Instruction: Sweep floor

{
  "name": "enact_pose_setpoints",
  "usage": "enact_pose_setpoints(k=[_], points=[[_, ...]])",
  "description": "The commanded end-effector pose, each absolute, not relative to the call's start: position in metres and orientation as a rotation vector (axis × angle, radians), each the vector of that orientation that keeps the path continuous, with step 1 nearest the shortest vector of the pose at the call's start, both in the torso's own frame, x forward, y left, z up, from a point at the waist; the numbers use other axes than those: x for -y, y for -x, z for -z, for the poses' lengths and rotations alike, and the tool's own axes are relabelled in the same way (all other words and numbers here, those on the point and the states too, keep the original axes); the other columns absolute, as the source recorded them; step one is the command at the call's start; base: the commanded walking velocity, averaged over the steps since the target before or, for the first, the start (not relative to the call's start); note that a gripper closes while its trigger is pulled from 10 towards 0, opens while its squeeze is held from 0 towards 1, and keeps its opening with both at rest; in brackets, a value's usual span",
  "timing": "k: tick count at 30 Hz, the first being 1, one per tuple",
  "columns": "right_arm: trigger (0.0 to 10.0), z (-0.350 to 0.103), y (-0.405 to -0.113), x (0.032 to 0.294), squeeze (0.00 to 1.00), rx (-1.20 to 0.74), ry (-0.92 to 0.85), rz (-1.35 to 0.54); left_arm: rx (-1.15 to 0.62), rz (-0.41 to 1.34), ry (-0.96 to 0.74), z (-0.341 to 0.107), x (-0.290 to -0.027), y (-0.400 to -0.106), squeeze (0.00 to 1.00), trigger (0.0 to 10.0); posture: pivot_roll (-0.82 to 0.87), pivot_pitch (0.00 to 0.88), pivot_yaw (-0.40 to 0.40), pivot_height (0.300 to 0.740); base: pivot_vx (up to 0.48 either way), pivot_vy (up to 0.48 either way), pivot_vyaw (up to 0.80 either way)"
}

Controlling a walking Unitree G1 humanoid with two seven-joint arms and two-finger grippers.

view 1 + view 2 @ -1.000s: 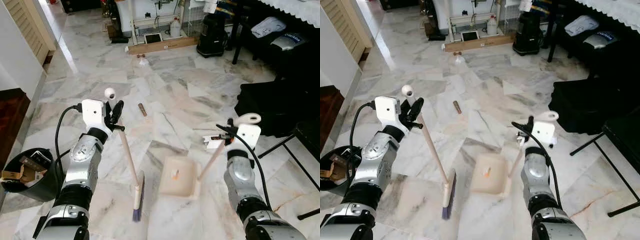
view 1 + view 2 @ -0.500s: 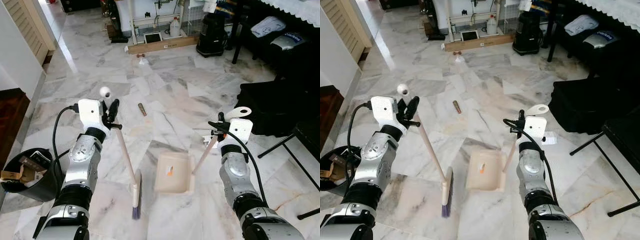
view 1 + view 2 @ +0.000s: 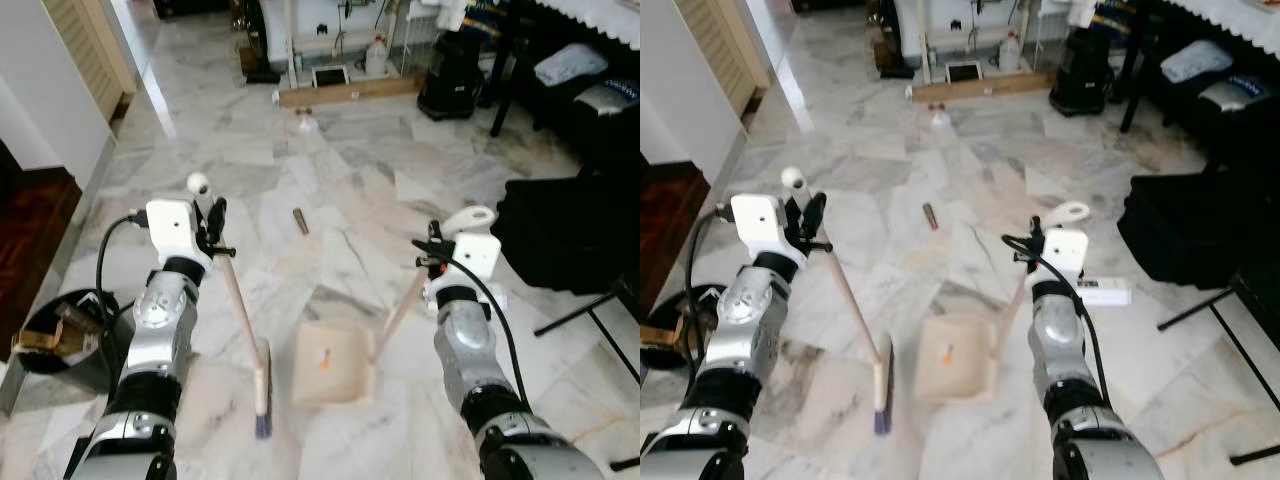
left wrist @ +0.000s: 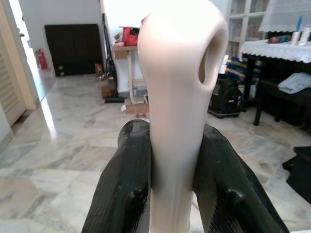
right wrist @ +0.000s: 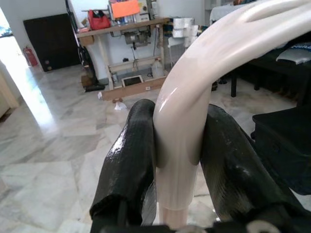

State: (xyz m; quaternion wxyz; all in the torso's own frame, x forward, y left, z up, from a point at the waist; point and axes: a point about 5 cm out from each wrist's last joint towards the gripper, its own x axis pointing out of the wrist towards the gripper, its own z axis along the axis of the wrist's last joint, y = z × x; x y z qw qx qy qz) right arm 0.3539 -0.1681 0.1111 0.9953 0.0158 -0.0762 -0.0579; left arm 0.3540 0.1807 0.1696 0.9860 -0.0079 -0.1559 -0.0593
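Standing on the marble floor [image 3: 360, 190], the broom [image 3: 243, 325] is held near the top of its pale handle by the left gripper [image 3: 213, 232], whose black fingers [image 4: 127, 179] are clamped against both sides of the handle. The handle slants down from the gripper to the brush head [image 3: 262, 395], which rests on the floor with its purple bristles touching the tiles.

Just beside the brush head, toward the robot's right, the beige dustpan [image 3: 332, 362] is set flat on the floor. A small orange scrap [image 3: 323, 358] is seen lying inside the pan. The dustpan's long handle [image 3: 400, 308] rises from the pan's rear corner to the right gripper [image 3: 432, 262], and the gripper's fingers [image 5: 127, 160] are pressed tight on either side of the handle's curved upper end.

Beyond the dustpan, a small brown object [image 3: 300, 220] is seen on the floor. Farther from the dustpan, near a wooden plank [image 3: 345, 92], a crumpled white scrap [image 3: 304, 123] lies on the tiles. Well apart from the dustpan on the robot's left, a black bin [image 3: 70, 335] containing cardboard pieces is placed beside the white wall [image 3: 45, 110]. On the dustpan's far right, dark furniture [image 3: 570, 225] is located, and a white flat item [image 3: 1102, 291] lies on the floor between the two.
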Motion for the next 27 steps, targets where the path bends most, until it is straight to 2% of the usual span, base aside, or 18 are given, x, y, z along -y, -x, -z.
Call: enact_pose_setpoints(k=[1,22,27], points=[[10.0,-0.1266,-0.3604,0.1625,0.0,0.204,-0.015,0.092,0.359,0.107,0.016,-0.179,-0.1834,-0.3547,0.0,10.0,0.09,0.043,0.035,0.74,0.409,0.0,0.0],[10.0,-0.1272,-0.3613,0.1545,0.0,0.201,-0.028,0.044,0.371,0.092,0.011,-0.1816,-0.1855,-0.3565,0.0,10.0,0.09,0.009,0.027,0.74,0.435,0.0,0.0],[10.0,-0.1275,-0.3613,0.154,0.0,0.202,-0.019,0.04,0.375,0.088,0.009,-0.1825,-0.1863,-0.3568,0.0,10.0,0.09,0.013,0.026,0.74,0.436,0.0,0.8]])
